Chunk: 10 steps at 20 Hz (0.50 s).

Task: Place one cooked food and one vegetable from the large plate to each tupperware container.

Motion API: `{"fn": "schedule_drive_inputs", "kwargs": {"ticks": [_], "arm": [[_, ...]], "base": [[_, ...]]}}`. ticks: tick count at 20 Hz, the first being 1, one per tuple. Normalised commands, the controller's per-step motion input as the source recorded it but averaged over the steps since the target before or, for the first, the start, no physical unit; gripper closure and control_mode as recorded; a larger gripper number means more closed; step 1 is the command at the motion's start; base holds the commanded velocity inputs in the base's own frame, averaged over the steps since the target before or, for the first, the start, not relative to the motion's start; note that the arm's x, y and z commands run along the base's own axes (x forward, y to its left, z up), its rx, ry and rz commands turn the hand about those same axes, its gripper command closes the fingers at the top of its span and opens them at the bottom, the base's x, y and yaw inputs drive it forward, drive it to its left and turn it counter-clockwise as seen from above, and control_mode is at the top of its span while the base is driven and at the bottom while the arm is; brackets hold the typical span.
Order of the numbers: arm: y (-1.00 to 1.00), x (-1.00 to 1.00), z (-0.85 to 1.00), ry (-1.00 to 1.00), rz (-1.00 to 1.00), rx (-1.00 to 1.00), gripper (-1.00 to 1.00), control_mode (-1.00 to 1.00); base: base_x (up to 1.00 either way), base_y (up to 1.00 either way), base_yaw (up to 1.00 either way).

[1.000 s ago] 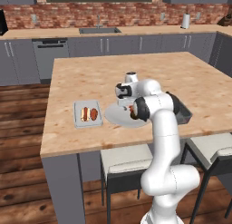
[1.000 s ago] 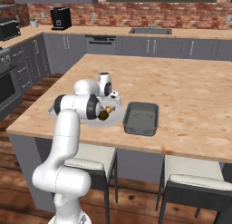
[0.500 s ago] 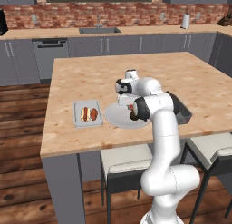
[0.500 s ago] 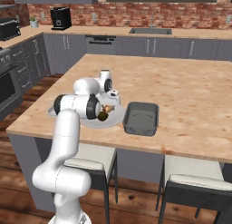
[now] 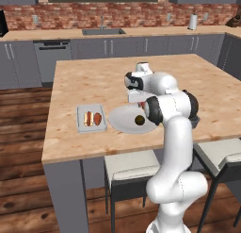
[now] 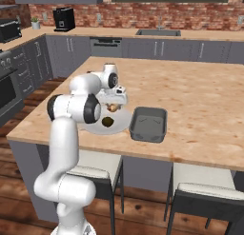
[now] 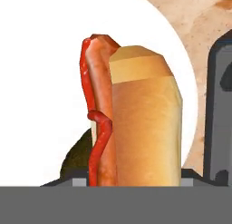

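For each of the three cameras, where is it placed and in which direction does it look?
Left base view: behind-left of the arm, facing the large plate and light tray; arm at lower right.
Right base view: behind-right, facing the dark tray; arm at lower left.
Hand view: on the hand, looking at the hot dog.
Both base views share the plate and the island counter.

Red brick wall, grey cabinets, dark wooden floor.

no legible text, labels or numbers
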Motion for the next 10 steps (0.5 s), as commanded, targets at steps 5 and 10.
{"fn": "schedule_drive_inputs", "kwargs": {"ticks": [5,10], "arm": [[-0.7,-0.89,0.61,-0.17,0.01,0.01,1.0,-1.0],[-0.56,-0.58,0.18,0.0,0.04,0.02,1.0,-1.0]], "base": [[0.0,0.0,0.0],[0.0,0.0,0.0]]}}
